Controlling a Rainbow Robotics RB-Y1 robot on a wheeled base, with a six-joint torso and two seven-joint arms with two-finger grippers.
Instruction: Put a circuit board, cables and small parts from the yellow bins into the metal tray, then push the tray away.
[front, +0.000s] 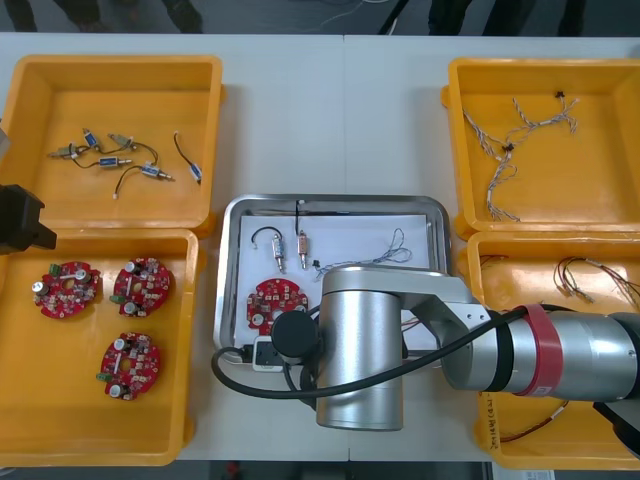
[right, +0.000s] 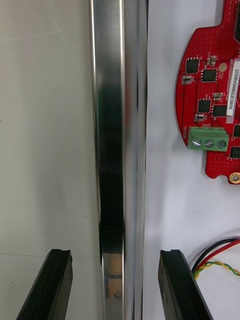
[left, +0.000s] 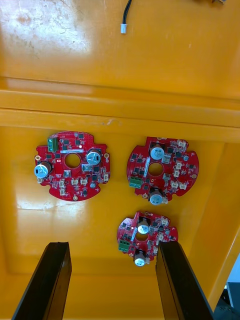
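Metal tray rim (right: 112, 150) lies inside parted right pincer (right: 116, 255); left pincer (left: 112, 246) gapes near boards (left: 72, 165).

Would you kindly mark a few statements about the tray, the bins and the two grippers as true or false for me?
1. Three circuit boards lie in the near left yellow bin. True.
2. The metal tray holds no board. False: one red board lies on its white inside.
3. The right gripper is open, astride the tray's rim. True.
4. The left gripper is shut on a board. False: it is open above the bin of boards, holding nothing.
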